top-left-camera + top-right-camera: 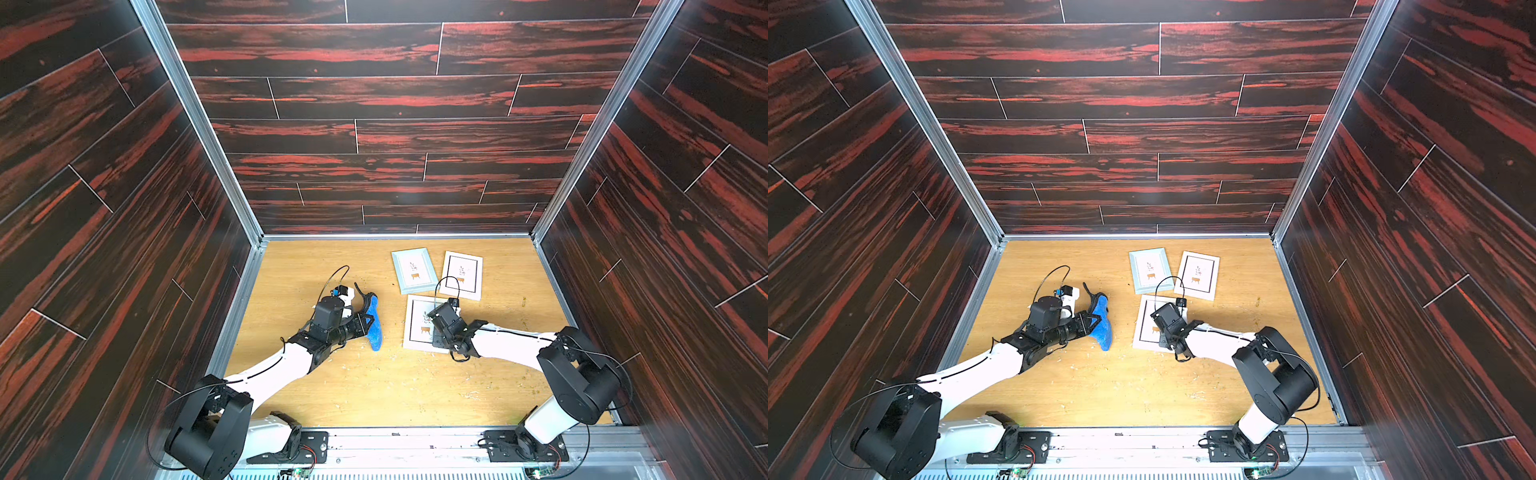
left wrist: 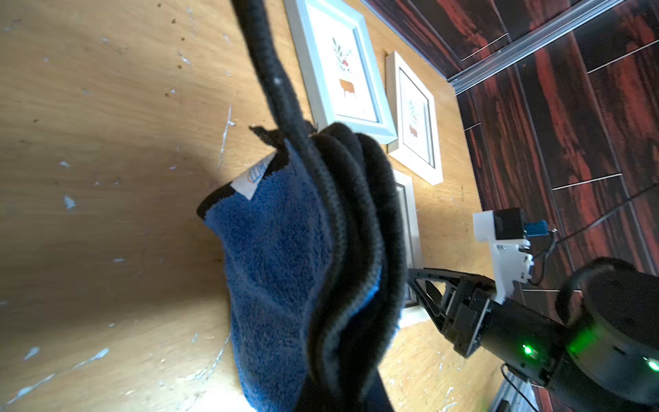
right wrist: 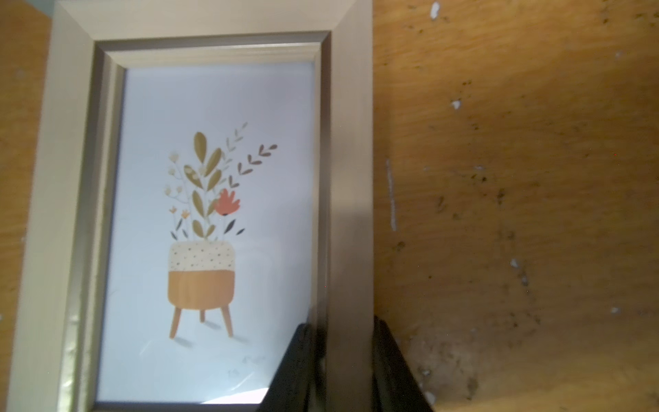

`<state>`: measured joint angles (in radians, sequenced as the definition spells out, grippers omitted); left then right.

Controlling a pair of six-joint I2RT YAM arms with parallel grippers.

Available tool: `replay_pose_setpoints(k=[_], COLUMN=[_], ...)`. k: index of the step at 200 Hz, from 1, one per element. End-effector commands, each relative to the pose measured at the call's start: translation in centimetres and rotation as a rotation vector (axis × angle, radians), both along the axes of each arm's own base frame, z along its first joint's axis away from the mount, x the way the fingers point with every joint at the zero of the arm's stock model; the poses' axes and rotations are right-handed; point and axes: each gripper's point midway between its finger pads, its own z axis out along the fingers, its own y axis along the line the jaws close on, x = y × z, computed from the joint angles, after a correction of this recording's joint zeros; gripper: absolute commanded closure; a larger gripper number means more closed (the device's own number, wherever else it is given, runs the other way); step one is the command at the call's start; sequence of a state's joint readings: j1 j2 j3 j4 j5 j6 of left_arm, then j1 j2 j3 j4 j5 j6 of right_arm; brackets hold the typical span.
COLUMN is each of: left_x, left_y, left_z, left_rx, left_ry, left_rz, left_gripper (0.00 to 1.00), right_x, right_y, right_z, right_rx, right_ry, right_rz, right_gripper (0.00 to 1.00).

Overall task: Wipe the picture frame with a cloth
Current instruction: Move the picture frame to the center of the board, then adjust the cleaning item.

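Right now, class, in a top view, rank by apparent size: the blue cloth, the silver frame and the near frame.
1. near frame, partly hidden by the right arm.
2. silver frame, slightly smaller; it lies farther off, so true sizes are unsure.
3. cloth, bunched narrow.

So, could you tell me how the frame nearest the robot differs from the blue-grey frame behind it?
The nearest frame is clamped at one side rail by the right hand; the blue-grey frame lies untouched. The nearest frame has a dark inner line; the blue-grey frame has none. Both show the same potted-plant print.
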<state>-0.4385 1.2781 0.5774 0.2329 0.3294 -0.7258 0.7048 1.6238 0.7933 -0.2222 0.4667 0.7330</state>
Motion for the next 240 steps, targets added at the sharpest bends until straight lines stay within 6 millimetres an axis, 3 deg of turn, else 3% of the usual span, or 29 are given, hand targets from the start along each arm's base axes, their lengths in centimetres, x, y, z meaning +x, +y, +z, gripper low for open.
replay_pose_setpoints(k=[1,32,57,80,125,163,205,240], left_x=[0.5,0.5,0.6,0.7,0.7,0.9,1.0,0.2], left_y=[-0.7,-1.8,-2.4,-2.7,-4.3,-5.9,-7.0,-8.0], left_z=[3.2,4.0,4.8,5.6,8.3,10.8,13.2,14.3], left_rx=[-0.057,-0.105,-0.148,-0.181,-0.32,-0.45,-0.583,-0.635], left_ry=[-0.088,-0.102,-0.115,-0.138,-0.21,-0.255,-0.29,-0.296], left_rz=[-0.031,-0.079,-0.1,-0.112,-0.151,-0.183,-0.211,-0.251], left_gripper=[1.0,1.0,1.0,1.0,1.0,1.0,1.0,1.0], right_x=[-1.7,-0.6,0.3,0.6,0.1,-1.9,-3.8,-4.7], right_y=[-4.9,-5.9,-4.4,-2.8,3.8,8.9,11.2,12.3], right_z=[-1.4,0.4,3.4,7.3,15.1,20.2,22.0,21.7], right_rx=[-0.184,-0.191,-0.116,-0.006,0.411,0.767,0.934,0.995], right_ry=[0.084,0.039,-0.033,-0.121,-0.262,-0.342,-0.377,-0.356], right_rz=[-0.057,-0.082,-0.031,0.021,0.21,0.402,0.554,0.613], right_gripper=[0.67,0.52,0.3,0.25,0.22,0.21,0.21,0.21])
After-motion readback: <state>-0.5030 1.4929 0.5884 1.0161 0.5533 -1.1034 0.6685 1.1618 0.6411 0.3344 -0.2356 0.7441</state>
